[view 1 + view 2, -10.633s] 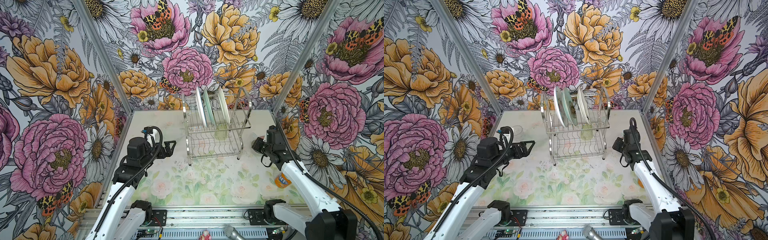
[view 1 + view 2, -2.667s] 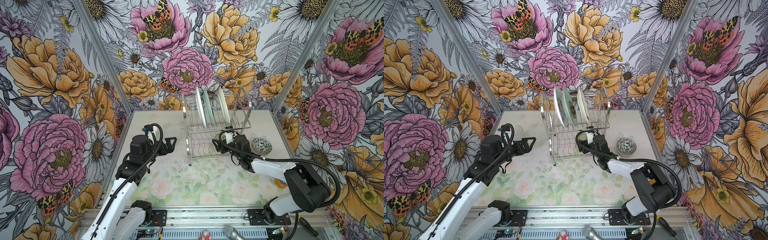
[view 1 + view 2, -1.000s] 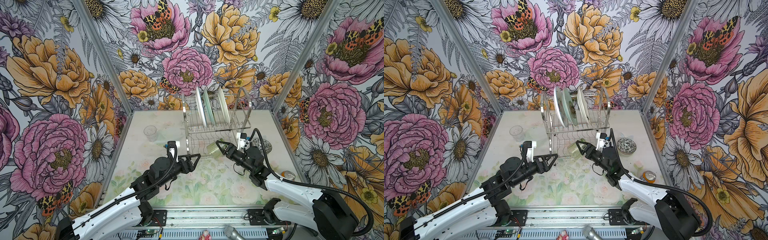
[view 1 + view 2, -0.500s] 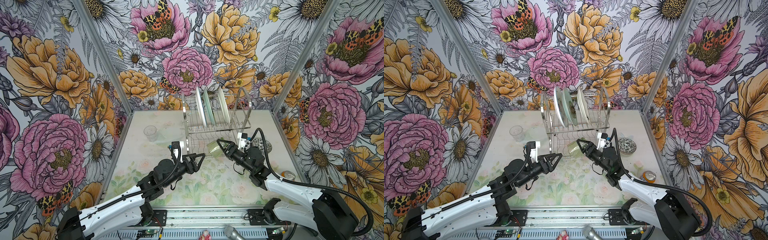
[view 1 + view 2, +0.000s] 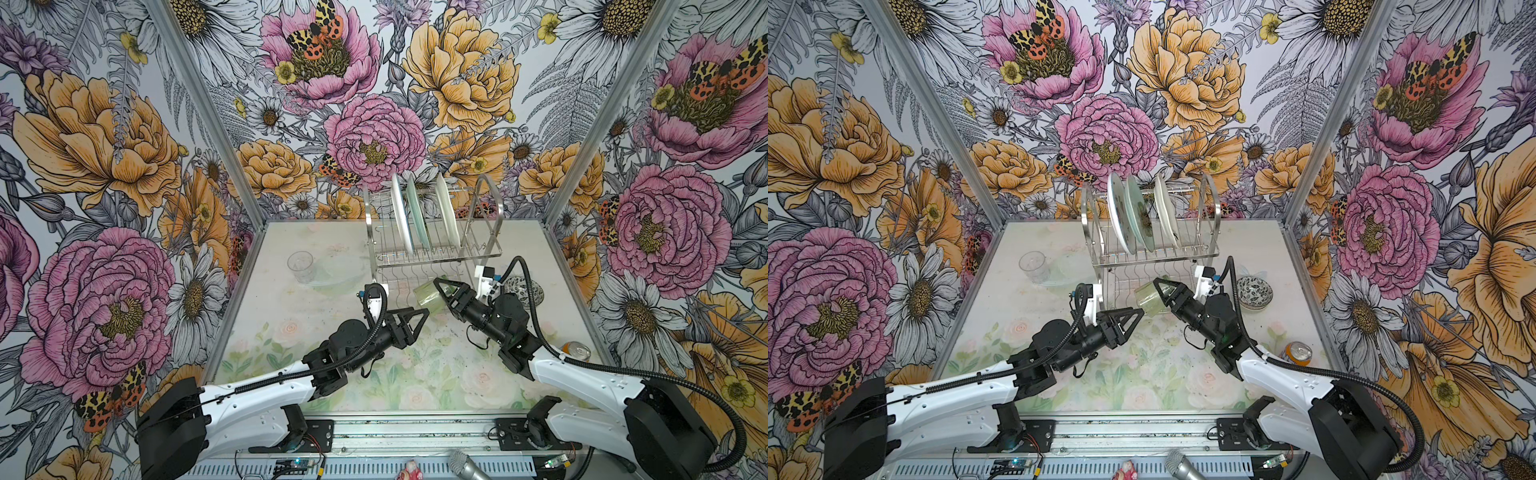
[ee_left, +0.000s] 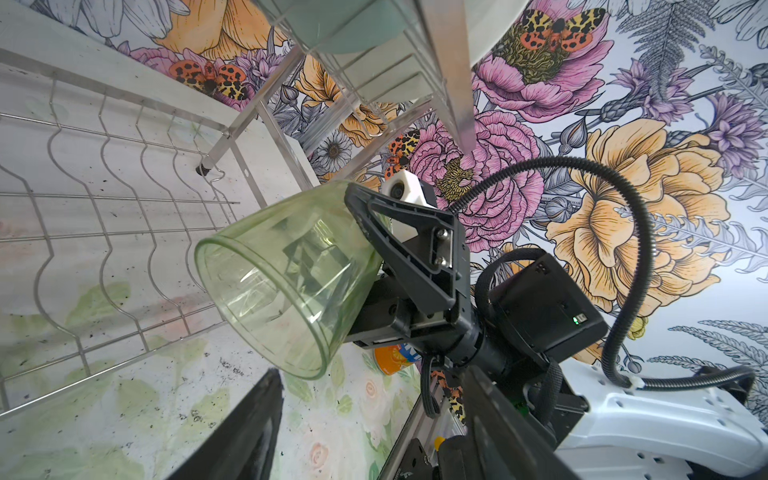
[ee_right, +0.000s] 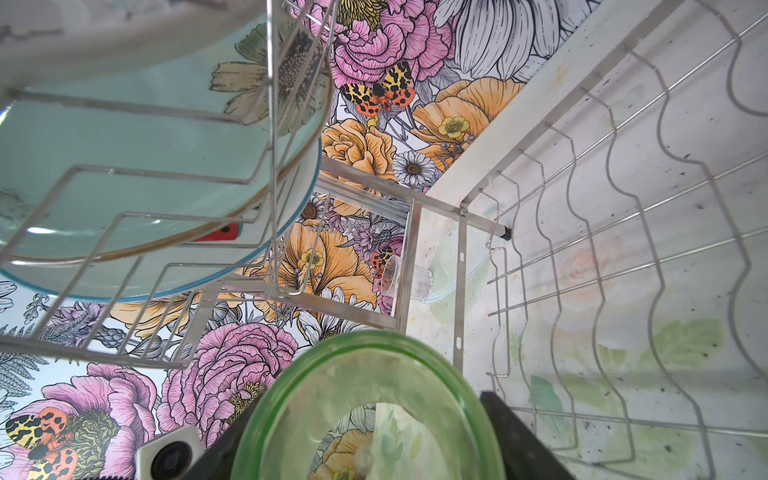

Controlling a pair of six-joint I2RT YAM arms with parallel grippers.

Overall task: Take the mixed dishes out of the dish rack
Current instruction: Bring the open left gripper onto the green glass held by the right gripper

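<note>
Green tumbler [image 6: 282, 282], clamped at its base in the right gripper [image 5: 436, 294] just in front of the dish rack [image 5: 478, 251], lies sideways, mouth toward the nearby left gripper [image 5: 1133, 322], which is spread, empty, and apparently not touching it.

Right wrist: green tumbler [image 7: 365, 415] cut by edge; left wrist: drink can [image 6: 388, 360] mostly hidden

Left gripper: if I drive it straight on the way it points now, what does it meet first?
Most likely the green tumbler, held tilted in the right gripper at the front of the dish rack. The left gripper, jaws open, points at its rim, though depth is unclear.
</note>
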